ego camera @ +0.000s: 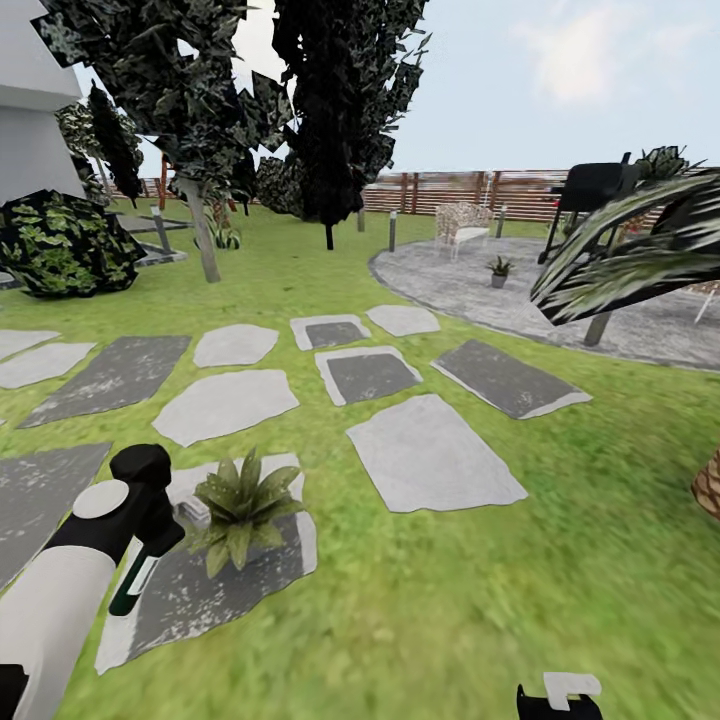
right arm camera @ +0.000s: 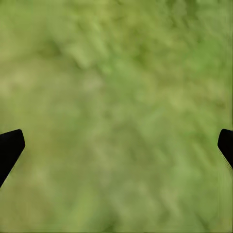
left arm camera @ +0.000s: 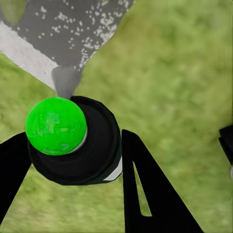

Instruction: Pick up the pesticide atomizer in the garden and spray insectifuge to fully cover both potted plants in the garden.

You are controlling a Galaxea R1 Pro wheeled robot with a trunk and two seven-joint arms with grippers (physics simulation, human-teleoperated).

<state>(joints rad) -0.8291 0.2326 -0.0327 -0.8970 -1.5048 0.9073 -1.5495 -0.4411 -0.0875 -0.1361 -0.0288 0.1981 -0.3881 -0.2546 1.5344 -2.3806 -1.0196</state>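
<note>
Clamped between the left gripper (left arm camera: 73, 160) fingers, the pesticide atomizer (left arm camera: 73, 141) is tilted with its nozzle end towards the near potted plant (ego camera: 242, 508), while the right gripper (right arm camera: 116, 150) hangs spread over grass; spraying from this offset would likely miss leaves.

Potted plant (ego camera: 243, 508) on stepping stone (ego camera: 200, 590)

Green lawn (ego camera: 480, 590); grey speckled stepping stones (ego camera: 430, 455); black atomizer (left arm camera: 82, 150), bright green cap (left arm camera: 56, 125); green-leaved potted plant (ego camera: 240, 505).
</note>
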